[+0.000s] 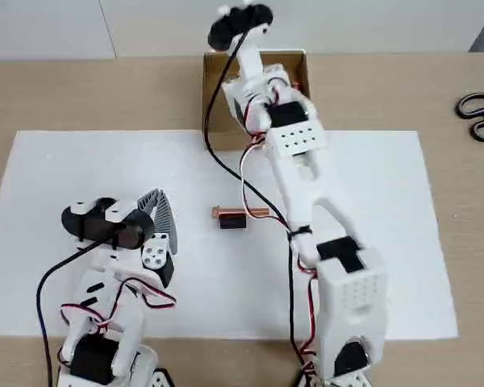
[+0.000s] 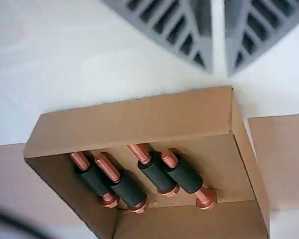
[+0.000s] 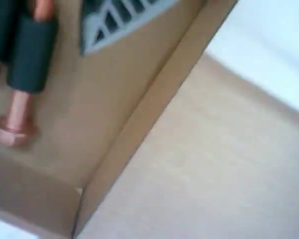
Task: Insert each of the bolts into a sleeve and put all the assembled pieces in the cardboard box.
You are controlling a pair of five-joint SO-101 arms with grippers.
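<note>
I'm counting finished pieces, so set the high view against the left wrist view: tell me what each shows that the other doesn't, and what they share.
High view adds: a bare bolt and a loose sleeve lying on the white sheet, the right arm stretched over the cardboard box, and scissors on the bare table beside the sheet. Left wrist view adds: four sleeved bolts lying side by side inside the box. Both share: the box, the sheet and the left gripper.
</note>
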